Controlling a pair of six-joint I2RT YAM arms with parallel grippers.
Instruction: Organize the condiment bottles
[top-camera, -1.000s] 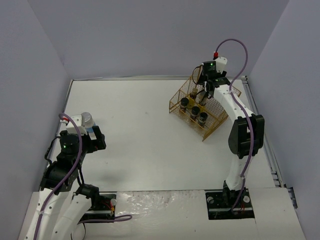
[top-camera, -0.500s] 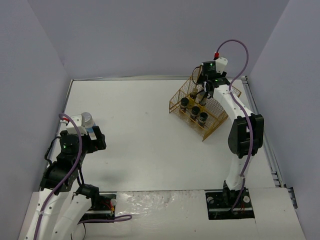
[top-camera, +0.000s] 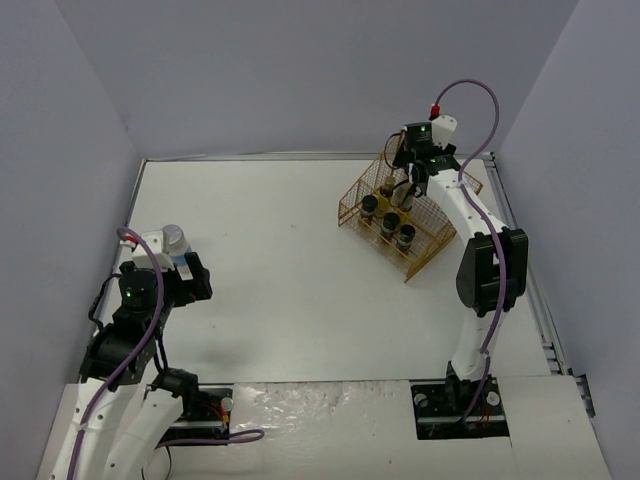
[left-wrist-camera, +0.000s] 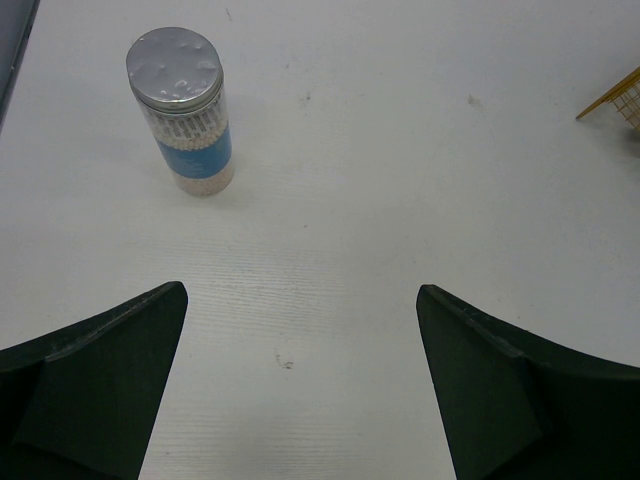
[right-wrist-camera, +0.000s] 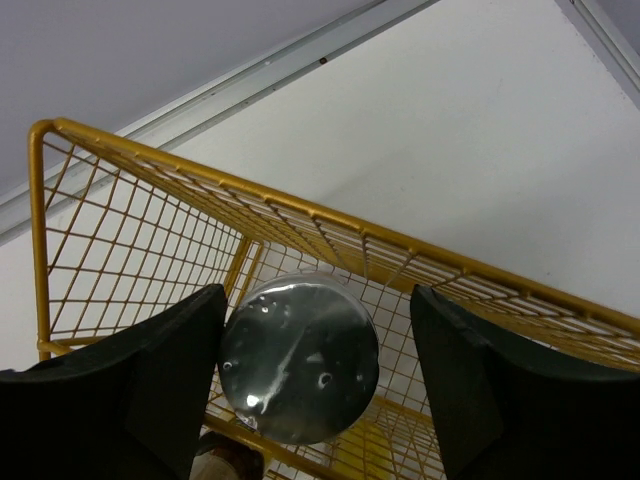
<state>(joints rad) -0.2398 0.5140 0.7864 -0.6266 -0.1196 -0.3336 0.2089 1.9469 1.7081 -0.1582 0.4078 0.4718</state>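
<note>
In the right wrist view my right gripper (right-wrist-camera: 318, 300) hangs inside the gold wire basket (right-wrist-camera: 140, 160), its jaws either side of a silver-lidded jar (right-wrist-camera: 298, 358). The left finger (right-wrist-camera: 130, 390) touches the lid's edge. A clear gap separates the right finger (right-wrist-camera: 500, 390) from it, so the gripper is open. From above, three dark black-capped jars (top-camera: 390, 222) stand in a row in the basket (top-camera: 435, 245). A second silver-lidded jar with a blue label (left-wrist-camera: 182, 112) stands upright on the table. My left gripper (left-wrist-camera: 300, 292) is wide open and empty, short of that jar and to its right.
A brownish bottle top (right-wrist-camera: 225, 462) shows just below the jar in the basket. The table's back rail (right-wrist-camera: 250, 80) and right wall run close behind the basket. A corner of the basket (left-wrist-camera: 620, 100) shows at the right edge of the left wrist view.
The right gripper's jaws have spread apart around the silver-lidded jar in the basket. The left arm and its jar have not moved.
</note>
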